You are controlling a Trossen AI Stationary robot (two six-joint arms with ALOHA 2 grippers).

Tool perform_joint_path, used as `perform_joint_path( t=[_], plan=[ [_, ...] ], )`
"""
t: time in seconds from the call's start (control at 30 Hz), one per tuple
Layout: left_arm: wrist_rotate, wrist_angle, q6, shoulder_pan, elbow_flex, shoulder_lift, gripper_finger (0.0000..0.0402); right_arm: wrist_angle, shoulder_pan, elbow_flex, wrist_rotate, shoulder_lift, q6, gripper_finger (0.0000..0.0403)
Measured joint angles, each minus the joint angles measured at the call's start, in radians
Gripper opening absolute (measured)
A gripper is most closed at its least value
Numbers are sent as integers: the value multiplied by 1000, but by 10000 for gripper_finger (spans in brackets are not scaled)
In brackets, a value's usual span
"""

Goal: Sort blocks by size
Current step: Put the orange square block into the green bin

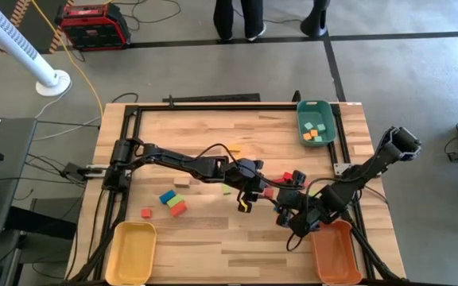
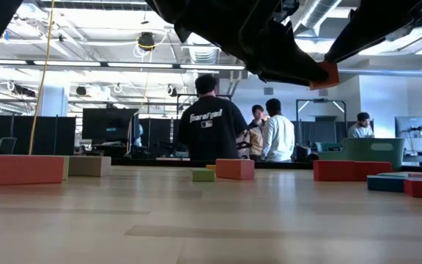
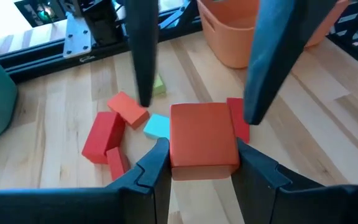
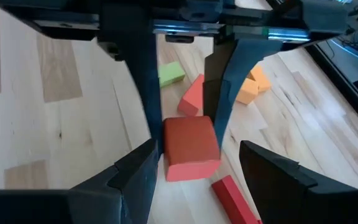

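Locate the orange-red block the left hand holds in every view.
High view: hidden beneath the left hand, right of table centre.
Low view: orange-red block at upper right, under the arms.
Left wrist view: centre, clamped.
Right wrist view: centre, inside the open right hand.
Landmark: the left hand's fingers gripping it.

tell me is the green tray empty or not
Not empty. The high view shows the green tray holding a few small blocks, orange and green.

Beyond your bench (image 1: 213, 238) you have grey floor (image 1: 173, 71), crossed by a yellow cable (image 1: 86, 79). A red case (image 1: 94, 25) sits near it. Past the bench's far edge, people (image 2: 212, 125) stand among dark monitors (image 2: 108, 126) under bright ceiling strip lights (image 2: 123, 64).
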Motion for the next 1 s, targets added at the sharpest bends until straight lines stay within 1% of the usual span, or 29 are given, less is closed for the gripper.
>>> perform_joint_path(
  t=[0.2, 0.43, 0.67, 0.87, 1.0],
  plan=[
    [5, 5, 0, -4, 0, 0, 126, 6, 0, 0, -7, 0, -2, 254],
    [13, 16, 13, -22, -1, -30, 126, 66, 1, 1, -21, 0, -52, 251],
    [12, -11, 13, -25, -1, -32, 126, 60, 0, 1, -23, -1, -55, 220],
    [12, -2, 6, -26, -5, -32, 126, 61, 0, 0, -33, -1, -55, 189],
    [12, -2, 6, -26, -5, -32, 126, 64, 0, 0, -46, -1, -51, 180]
  ],
)
